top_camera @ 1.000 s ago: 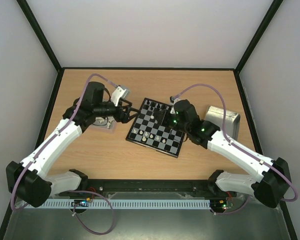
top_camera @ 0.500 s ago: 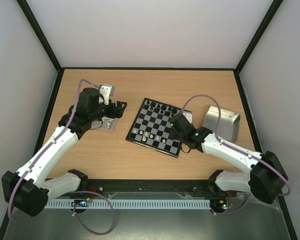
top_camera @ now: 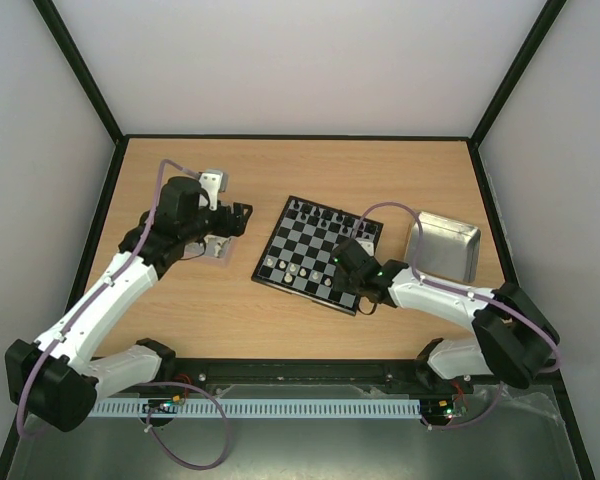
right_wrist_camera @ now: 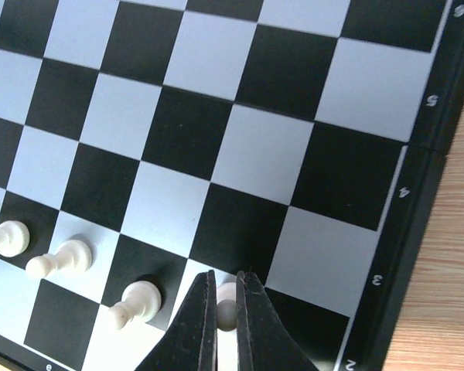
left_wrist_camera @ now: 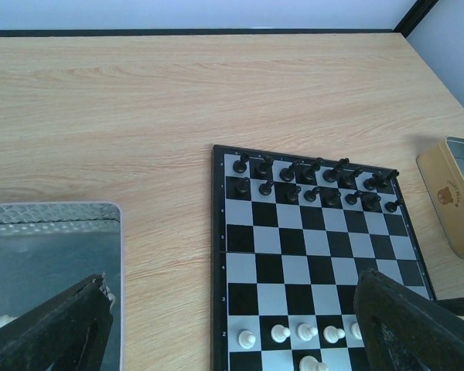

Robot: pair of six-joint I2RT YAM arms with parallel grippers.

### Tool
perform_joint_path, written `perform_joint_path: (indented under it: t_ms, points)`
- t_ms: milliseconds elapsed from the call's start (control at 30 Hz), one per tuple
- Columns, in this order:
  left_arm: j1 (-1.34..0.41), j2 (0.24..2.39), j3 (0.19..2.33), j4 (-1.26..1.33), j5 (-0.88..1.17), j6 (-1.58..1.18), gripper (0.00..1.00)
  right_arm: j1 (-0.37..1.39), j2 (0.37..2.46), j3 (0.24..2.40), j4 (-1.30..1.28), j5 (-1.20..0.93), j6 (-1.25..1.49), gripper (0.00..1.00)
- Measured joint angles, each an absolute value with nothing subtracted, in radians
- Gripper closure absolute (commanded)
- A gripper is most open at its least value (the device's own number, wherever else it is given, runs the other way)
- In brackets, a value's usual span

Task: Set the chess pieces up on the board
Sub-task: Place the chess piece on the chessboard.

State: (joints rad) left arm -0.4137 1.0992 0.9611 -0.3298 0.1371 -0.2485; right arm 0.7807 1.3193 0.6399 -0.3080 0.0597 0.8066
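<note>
Top view: chessboard (top_camera: 318,252) lies flat at table (top_camera: 280,170) centre, turned slightly clockwise. One clear plastic tray (top_camera: 218,248) sits at the board's 9 o'clock and a metal tray (top_camera: 444,247) at its 3 o'clock. Both are apart from the board.

Black pieces (left_wrist_camera: 313,182): two full ranks along the board's 12 o'clock edge, all upright.

White pawns (left_wrist_camera: 301,334): a partial line near the 6 o'clock edge. In the right wrist view three stand upright side by side (right_wrist_camera: 62,259).

Left gripper (left_wrist_camera: 232,286): jaws spread wide and holding nothing. It hangs above the gap between the 9 o'clock tray and the board. A pale object shows in that tray's near corner, too cropped to name.

Right gripper (right_wrist_camera: 226,277): low over the board's 5 o'clock corner. The fingers (right_wrist_camera: 201,325) are pinched on a white piece (right_wrist_camera: 226,311). The piece is on the rank marked 2, just at 3 o'clock of the nearest pawn and one square in from the border. Its shape is hidden by the fingers. Cannot tell whether its base touches the square.
</note>
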Motion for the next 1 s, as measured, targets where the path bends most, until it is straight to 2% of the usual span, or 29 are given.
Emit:
perform_joint_path:
  t_ms: [667,867,1000]
  points:
    - [-0.414,1.122,0.961,-0.327,0.133,-0.248,0.12,0.799,1.346,0.643,-0.284,0.031,0.8,0.98]
    - [-0.414,1.127,0.96,-0.327,0.13,-0.249,0.12,0.799,1.342,0.643,-0.299,0.028,0.792,0.91]
    - [-0.413,1.13,0.96,-0.327,0.13,-0.255,0.12,0.8,1.342,0.644,-0.31,0.024,0.788,0.8]
